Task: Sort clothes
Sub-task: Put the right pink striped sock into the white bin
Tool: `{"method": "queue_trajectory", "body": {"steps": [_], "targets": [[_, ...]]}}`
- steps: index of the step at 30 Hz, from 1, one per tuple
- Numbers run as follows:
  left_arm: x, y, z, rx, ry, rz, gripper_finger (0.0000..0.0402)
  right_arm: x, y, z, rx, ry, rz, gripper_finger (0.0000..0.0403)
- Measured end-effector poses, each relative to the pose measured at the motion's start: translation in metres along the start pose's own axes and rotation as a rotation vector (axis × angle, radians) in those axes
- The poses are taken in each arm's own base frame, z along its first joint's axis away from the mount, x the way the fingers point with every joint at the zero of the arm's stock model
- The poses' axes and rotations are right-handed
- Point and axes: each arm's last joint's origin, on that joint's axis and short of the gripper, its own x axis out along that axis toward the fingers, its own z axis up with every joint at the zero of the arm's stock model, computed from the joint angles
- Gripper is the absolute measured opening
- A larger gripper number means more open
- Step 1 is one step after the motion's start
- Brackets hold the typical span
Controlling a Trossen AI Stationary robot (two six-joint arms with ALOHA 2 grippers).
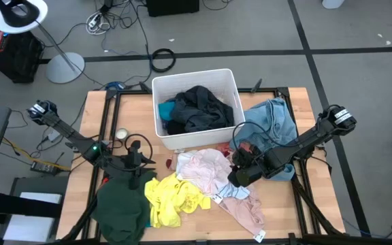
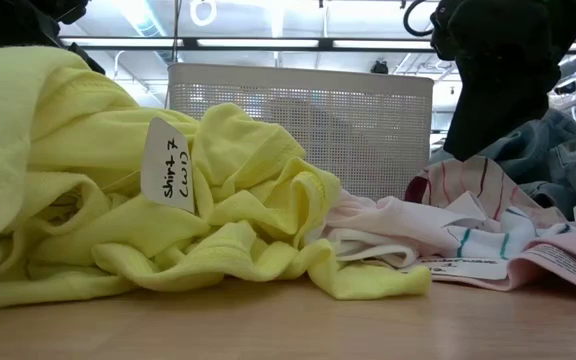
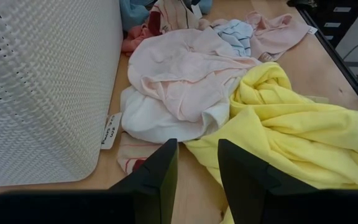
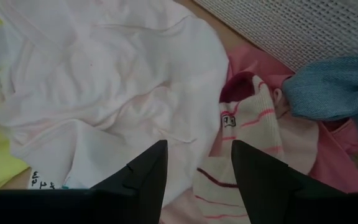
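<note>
wooden table (image 1: 298,204) carries the clothes (image 1: 203,177), heaped in front of a white bin (image 1: 231,87) that already holds dark garments (image 1: 196,109). a yellow shirt (image 1: 172,199) lies beside a green garment (image 1: 118,207), with denim (image 1: 274,119) right of the bin. right gripper (image 1: 240,173), fingers spread, hangs over the pink-white pile. left gripper (image 1: 147,163), fingers also apart, sits near the yellow shirt.

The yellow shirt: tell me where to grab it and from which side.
Judging by its pose, take the yellow shirt at the raised, bunched fold nearest the left hand, coming straight down from above. That edge is thick and crumpled, so open fingers can close around it, and it lies clear of the pink garment and the white bin.
</note>
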Motion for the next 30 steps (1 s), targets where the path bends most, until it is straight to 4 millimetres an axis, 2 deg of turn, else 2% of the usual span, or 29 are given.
{"method": "queue_trajectory", "body": {"steps": [5,17,25,30], "targets": [[0.0,0.0,0.0,0.0,0.0,0.0,0.0121,0.0,0.002,0.001,0.04,0.002,0.028,0.0179],[0.0,0.0,0.0,0.0,0.0,0.0,0.0121,0.002,0.003,0.005,-0.004,-0.004,0.047,0.0179],[0.0,0.0,0.001,-0.003,-0.005,-0.002,0.0121,0.028,-0.001,0.0,-0.055,0.053,-0.076,0.0176],[0.0,0.0,0.001,-0.003,-0.005,-0.002,0.0121,0.031,-0.008,-0.001,-0.006,0.105,-0.146,0.0172]]}}
